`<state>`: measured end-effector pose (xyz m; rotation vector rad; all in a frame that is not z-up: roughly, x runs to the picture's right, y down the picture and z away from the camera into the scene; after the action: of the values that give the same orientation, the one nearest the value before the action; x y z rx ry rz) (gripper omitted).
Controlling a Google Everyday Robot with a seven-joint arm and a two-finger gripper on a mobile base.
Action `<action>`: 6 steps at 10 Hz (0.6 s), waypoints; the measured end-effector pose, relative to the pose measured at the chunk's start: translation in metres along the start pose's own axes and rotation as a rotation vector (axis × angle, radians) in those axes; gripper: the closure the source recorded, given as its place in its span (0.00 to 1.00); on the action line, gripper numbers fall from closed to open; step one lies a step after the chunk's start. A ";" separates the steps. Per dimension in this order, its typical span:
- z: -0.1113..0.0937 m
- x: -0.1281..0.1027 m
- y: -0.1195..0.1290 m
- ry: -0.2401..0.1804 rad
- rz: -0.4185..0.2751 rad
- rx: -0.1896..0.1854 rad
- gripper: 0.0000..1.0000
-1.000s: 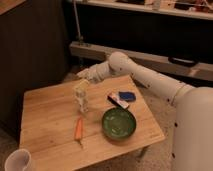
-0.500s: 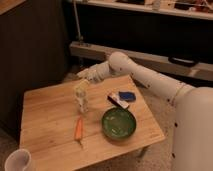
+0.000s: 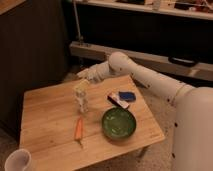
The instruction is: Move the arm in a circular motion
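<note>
white arm (image 3: pixel 150 81), outstretched; fingers (image 3: pixel 84 75) over table (image 3: pixel 47 117) edge

Glossy white rounded arm (image 3: pixel 150 81), pale gripper (image 3: pixel 84 75) at its tip.

The gripper (image 3: pixel 84 75) hangs over the far side of the surface (image 3: pixel 50 107), at the end of the arm (image 3: pixel 150 80). Well to the gripper's right and lower, the arm's thick base end runs off the right and bottom edges. Directly under the gripper stands a pale upright thing (image 3: pixel 81 98) of a kind I cannot tell, nor whether the gripper touches its top. Right of the gripper and a little lower lies a flat blue, white and red packet (image 3: pixel 122 97), too small to name. Far below and left of the gripper, a white cup (image 3: pixel 17 161) is cut by the bottom edge. High to the gripper's right, clutter (image 3: pixel 196 6) is cut by the top edge.
</note>
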<state>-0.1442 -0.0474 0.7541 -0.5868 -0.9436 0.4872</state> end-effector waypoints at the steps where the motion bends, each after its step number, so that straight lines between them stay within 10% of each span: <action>1: 0.000 0.000 0.000 0.003 -0.002 0.001 0.35; 3: -0.001 -0.005 0.001 0.044 -0.037 0.016 0.35; 6: -0.013 -0.052 0.018 0.219 -0.182 0.063 0.35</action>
<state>-0.1617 -0.0695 0.7045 -0.4811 -0.7613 0.2820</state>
